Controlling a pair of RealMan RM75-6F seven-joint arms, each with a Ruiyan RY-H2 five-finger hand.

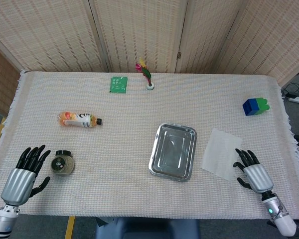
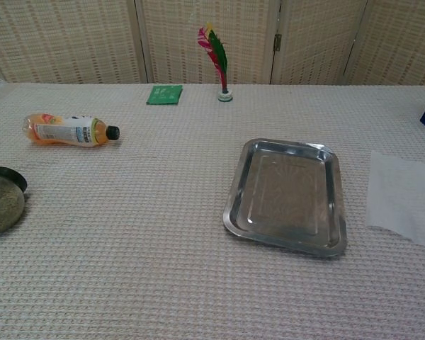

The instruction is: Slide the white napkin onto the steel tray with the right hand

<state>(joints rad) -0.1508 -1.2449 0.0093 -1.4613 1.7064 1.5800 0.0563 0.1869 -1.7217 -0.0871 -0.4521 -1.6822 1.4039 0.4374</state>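
The white napkin [image 1: 221, 153] lies flat on the cloth just right of the steel tray [image 1: 173, 151], a narrow gap between them; the chest view shows the napkin [image 2: 404, 197] at its right edge and the empty tray [image 2: 286, 195] in the middle. My right hand [image 1: 252, 171] hovers open near the front right of the table, fingers spread and pointing at the napkin's right edge, fingertips just over it. My left hand [image 1: 24, 175] is open at the front left, beside a jar. Neither hand shows in the chest view.
A dark-lidded jar [image 1: 63, 163] sits by the left hand. An orange bottle [image 1: 79, 119] lies on its side at left. A green packet [image 1: 118, 83] and a feather shuttlecock [image 1: 147, 75] stand at the back. Blue-green blocks [image 1: 254, 106] sit at the far right.
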